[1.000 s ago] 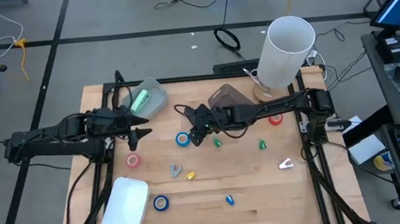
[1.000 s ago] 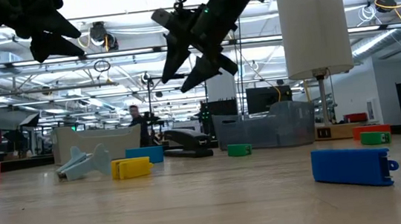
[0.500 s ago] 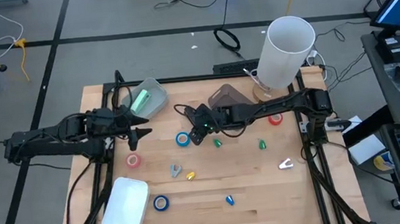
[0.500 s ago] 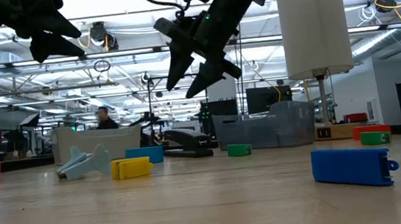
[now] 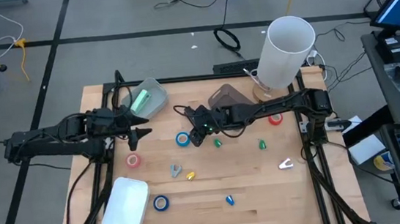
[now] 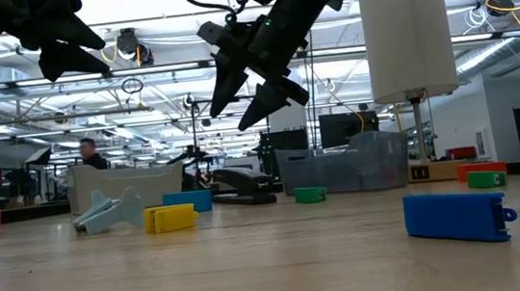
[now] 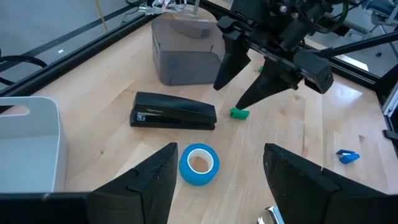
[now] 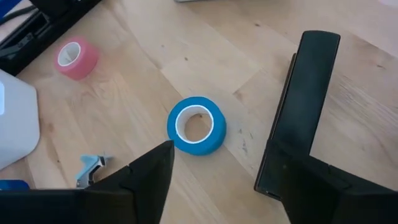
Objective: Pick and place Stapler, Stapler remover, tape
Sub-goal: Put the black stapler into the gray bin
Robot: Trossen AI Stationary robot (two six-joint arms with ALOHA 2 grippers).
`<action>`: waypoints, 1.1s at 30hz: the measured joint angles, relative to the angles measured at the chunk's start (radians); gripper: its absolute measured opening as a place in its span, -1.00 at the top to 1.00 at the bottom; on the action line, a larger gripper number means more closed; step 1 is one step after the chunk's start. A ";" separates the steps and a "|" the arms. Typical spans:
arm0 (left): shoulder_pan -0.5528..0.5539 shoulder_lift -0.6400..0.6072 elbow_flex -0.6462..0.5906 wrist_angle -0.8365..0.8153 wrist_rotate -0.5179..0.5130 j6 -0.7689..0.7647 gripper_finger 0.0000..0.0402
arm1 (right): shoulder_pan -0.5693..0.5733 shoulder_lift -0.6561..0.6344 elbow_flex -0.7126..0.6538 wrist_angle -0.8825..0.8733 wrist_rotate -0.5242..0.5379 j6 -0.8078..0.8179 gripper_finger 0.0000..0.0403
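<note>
A blue tape roll (image 5: 182,139) lies flat on the wooden table, with a black stapler (image 7: 174,116) upright on its base just beyond it. My right gripper (image 8: 227,186) hangs open above the table, its fingers over the gap between the blue tape roll (image 8: 196,124) and the stapler (image 8: 298,118), touching neither. My left gripper (image 7: 217,180) waits open at the table's left, raised. A pink tape roll (image 5: 132,160), a second blue roll (image 5: 161,202) and a red roll (image 5: 275,119) lie apart. Small staple removers are scattered: grey (image 5: 175,171), yellow (image 5: 190,175), blue (image 5: 229,199).
A clear bin (image 5: 147,99) with something green in it stands at the far left, a grey bin (image 5: 224,95) at the far middle, a white bin (image 5: 126,205) near left. A tall white cylinder (image 5: 286,52) stands far right. Green removers (image 5: 217,143) and a white one (image 5: 285,164) lie right of centre.
Both arms have kept their places. Beyond the table, a person in the room has walked toward the left of the low view.
</note>
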 joint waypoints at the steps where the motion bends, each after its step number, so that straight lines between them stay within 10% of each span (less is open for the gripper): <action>1: 0.000 0.000 0.000 0.000 0.000 0.000 -0.17 | 0.000 0.000 0.000 0.000 0.000 0.001 -0.33; 33: 0.000 0.002 0.000 0.002 -0.051 -0.005 -0.17 | -0.056 0.066 -0.004 -0.052 -0.108 0.093 -0.52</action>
